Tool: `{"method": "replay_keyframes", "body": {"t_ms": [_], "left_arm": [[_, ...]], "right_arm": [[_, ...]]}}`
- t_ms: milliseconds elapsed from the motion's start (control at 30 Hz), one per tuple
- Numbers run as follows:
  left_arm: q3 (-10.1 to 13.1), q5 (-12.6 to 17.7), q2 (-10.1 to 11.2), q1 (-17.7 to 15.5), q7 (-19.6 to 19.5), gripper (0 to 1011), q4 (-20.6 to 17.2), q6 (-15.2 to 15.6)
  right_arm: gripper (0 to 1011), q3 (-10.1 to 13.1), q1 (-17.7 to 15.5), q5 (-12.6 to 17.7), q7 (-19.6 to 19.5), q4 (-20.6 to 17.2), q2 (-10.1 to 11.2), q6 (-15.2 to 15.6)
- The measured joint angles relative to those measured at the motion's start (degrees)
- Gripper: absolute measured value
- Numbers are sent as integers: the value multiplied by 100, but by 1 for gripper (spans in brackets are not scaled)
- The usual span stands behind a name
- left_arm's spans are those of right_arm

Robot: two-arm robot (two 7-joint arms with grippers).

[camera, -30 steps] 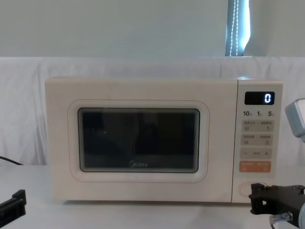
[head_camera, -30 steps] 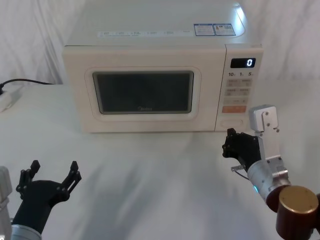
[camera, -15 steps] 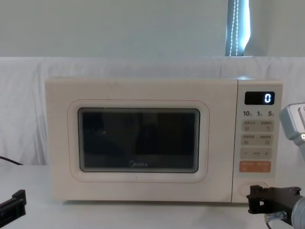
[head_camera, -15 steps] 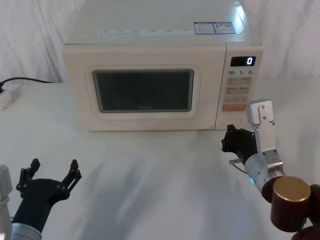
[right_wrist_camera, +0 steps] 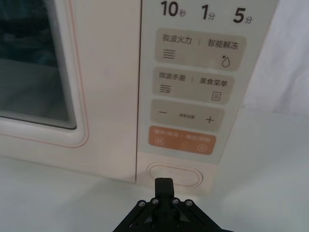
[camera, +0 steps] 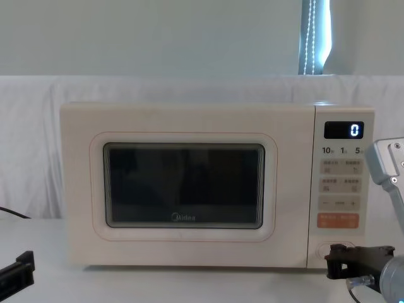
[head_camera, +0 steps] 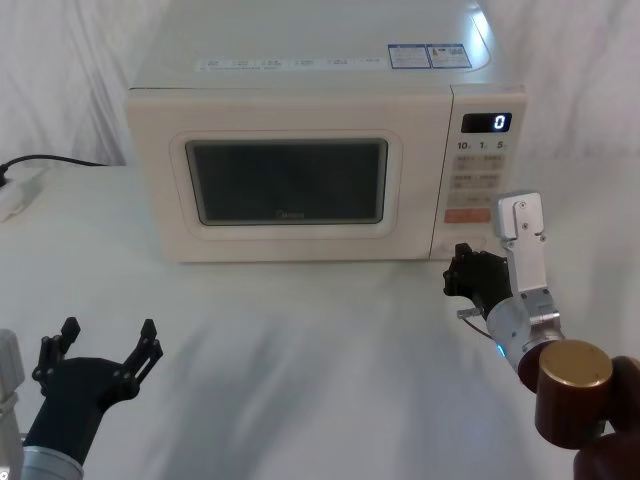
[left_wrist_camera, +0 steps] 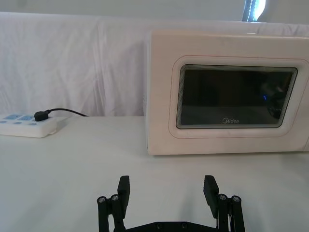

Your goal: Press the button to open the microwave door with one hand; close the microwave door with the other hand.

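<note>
Right gripper (right_wrist_camera: 164, 186): fingers pinched together, tip just short of the oval door button (right_wrist_camera: 174, 175), at 5 o'clock on the microwave's front.
Left gripper (left_wrist_camera: 166, 193): fingers spread wide, parked near 7 o'clock.
Microwave door (head_camera: 285, 180): closed, centre.
Handling: rigid, hinged; probably swings lightly. Push its free edge flat, not the glass.
</note>
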Motion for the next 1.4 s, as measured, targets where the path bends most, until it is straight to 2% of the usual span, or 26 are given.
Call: {"method": "replay_keyframes", "body": {"t_ms": [633,1400], "left_arm": [[0,0,0,0,0,1001,0,0],[0,0,0,0,0,1001,0,0]], "right_arm": [[0,93,428,-58,-128,637,-98,-90],[0,213,485,-109,-203,744,-126,-75]]}}
